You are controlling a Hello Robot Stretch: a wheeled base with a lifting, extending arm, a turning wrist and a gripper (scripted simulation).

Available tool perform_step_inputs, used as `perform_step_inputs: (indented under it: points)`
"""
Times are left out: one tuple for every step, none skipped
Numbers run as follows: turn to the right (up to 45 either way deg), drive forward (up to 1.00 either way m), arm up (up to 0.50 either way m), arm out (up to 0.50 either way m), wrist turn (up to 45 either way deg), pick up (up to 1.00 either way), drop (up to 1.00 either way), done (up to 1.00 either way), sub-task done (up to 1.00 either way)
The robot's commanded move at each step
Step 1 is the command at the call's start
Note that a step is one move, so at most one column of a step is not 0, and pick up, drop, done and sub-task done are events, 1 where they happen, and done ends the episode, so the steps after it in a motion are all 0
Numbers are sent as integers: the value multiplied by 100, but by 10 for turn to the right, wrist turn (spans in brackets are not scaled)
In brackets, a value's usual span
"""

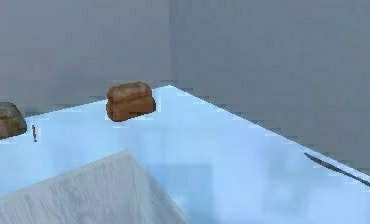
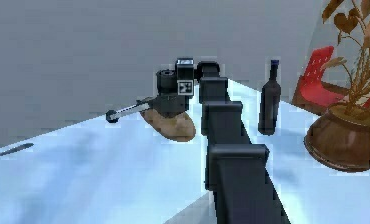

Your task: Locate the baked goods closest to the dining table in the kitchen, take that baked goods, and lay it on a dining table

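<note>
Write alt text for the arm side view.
A dark square arm bar reaches across a pale blue tabletop, its gripper near a brown oval loaf lying there. A dark glass bottle and a brown round plant pot stand at the right.

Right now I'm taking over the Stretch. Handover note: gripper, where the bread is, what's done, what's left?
Gripper: out over the pale blue tabletop. A flat brown loaf lies on the top at it, so cannot tell whether it holds anything.
Forward view: a blocky brown loaf also sits on the top.
Done: arm is extended to a loaf.
Left: check whether this is the dining table; if not, lift the loaf and carry it there.
</note>
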Motion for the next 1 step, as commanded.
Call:
perform_step_inputs:
  points:
    - [0, 0, 0, 0, 450, 0, 0, 0, 0]
